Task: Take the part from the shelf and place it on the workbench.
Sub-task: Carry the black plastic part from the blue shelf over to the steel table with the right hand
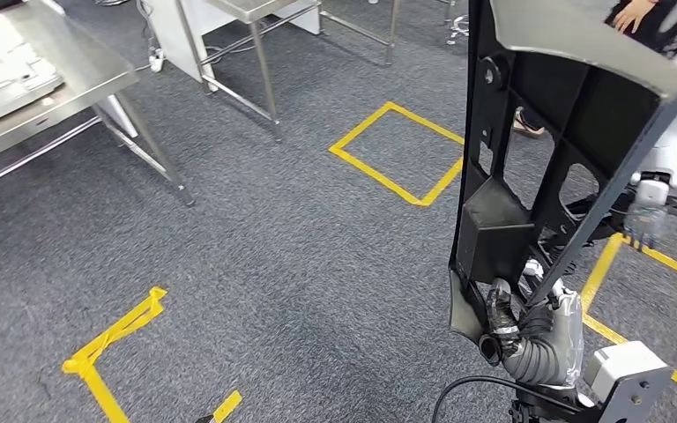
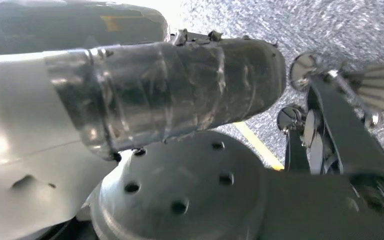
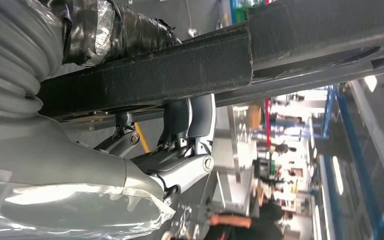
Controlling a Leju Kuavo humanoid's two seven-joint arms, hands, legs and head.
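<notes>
Grey carpet (image 1: 256,264) bore yellow tape squares (image 1: 397,150) at one o'clock; steel tables (image 1: 44,79) stood at ten o'clock.

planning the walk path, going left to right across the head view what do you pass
steel workbench → yellow tape corner → second steel table's legs → yellow tape square → black part held by the right hand

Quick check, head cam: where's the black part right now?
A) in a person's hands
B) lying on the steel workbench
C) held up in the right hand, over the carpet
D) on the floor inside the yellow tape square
C: the right hand grips the lower end of the black part, which stands upright above the grey carpet, well away from the steel workbench at the far left.
</notes>
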